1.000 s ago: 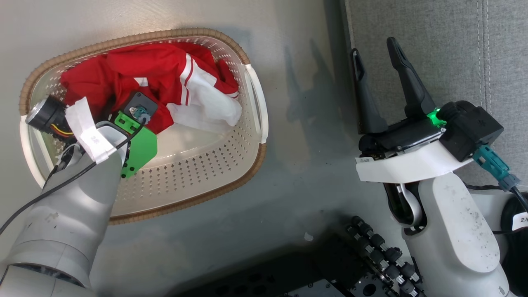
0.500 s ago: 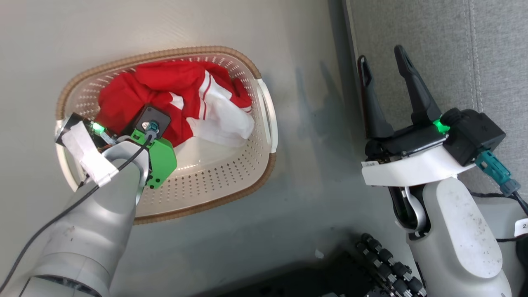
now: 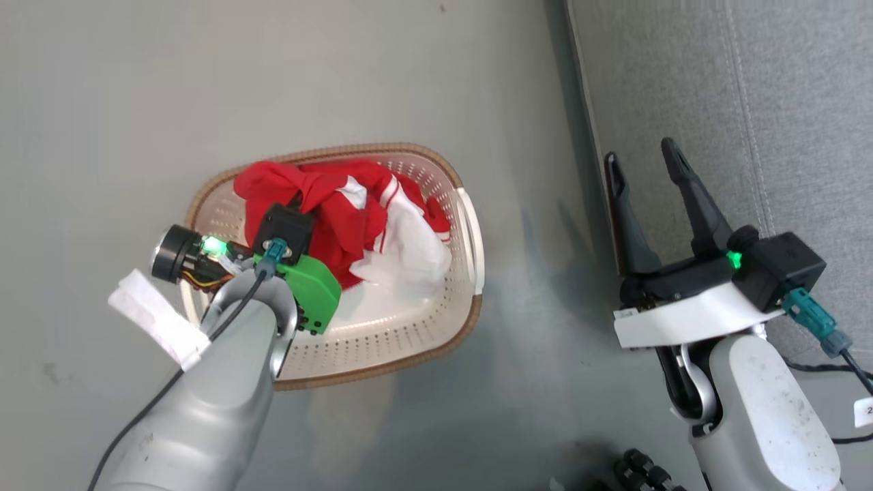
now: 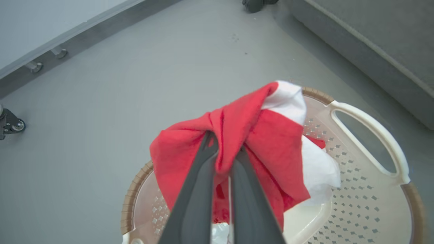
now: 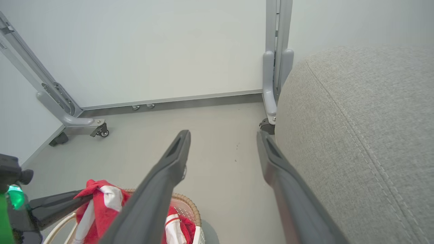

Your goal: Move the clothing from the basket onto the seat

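Clothing (image 4: 271,135) is hanging over the basket (image 4: 356,203), my left gripper (image 4: 225,146) clamping its red fold; my right gripper (image 3: 639,151) is idling with fingers apart at the basket's three o'clock, beside the seat (image 3: 784,102).

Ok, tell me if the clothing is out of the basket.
Not fully. The left gripper is shut on the clothing, a red fold raised above the basket rim; the rest hangs inside.

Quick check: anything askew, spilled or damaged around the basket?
Nothing serious. The basket sits upright on the floor, and the red clothing is bunched in the left pincer, the rest inside, nothing spilled. A white tape strip sticks loose off the left arm.
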Controlling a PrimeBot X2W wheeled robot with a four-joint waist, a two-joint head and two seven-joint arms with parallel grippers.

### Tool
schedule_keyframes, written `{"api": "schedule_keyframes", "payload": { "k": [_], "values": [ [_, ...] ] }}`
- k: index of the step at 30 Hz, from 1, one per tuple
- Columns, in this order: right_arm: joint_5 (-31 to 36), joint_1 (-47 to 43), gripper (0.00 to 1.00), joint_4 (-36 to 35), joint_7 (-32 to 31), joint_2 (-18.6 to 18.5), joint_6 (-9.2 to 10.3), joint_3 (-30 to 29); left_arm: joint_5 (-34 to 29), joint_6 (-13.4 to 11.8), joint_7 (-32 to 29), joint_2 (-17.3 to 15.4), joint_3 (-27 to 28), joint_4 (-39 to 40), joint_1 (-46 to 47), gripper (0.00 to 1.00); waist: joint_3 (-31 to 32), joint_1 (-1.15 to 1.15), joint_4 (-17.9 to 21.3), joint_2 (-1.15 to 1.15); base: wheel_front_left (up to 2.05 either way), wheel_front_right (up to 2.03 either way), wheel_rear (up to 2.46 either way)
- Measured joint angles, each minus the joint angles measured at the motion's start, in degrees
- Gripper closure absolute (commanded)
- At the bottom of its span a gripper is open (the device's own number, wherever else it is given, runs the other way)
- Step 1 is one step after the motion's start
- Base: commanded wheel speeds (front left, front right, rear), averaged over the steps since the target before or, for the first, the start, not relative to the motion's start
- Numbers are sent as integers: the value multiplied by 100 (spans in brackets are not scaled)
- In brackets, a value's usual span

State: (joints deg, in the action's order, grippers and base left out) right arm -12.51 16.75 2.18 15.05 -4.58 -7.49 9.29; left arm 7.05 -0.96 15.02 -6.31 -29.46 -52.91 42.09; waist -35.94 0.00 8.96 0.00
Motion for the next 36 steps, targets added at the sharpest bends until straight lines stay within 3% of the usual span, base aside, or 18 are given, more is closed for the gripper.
{"api": "schedule_keyframes", "payload": {
  "k": [10, 20, 27, 36],
  "values": [
    [8, -410, 0, 109, -1, -108, 0, -96, 250, 13, 1, -145, 323, 2028, -928, 100, 884, 0, -259, 0, 0, 0, 0],
    [49, -711, 0, 8, -199, -151, 0, -182, 485, 89, 10, -43, 740, 3884, -1510, 100, 1615, 0, -490, 0, 0, 0, 0],
    [54, -920, 0, -102, -366, -154, 0, -229, 597, 93, 11, 41, 1113, 4831, -1922, 100, 2043, 0, -576, 0, 0, 0, 0],
    [63, -1322, 0, -183, -598, -159, 0, -168, 568, 162, 11, 132, 1273, 5457, -2671, 100, 2570, 0, -615, 0, 0, 0, 0]
  ]
}}
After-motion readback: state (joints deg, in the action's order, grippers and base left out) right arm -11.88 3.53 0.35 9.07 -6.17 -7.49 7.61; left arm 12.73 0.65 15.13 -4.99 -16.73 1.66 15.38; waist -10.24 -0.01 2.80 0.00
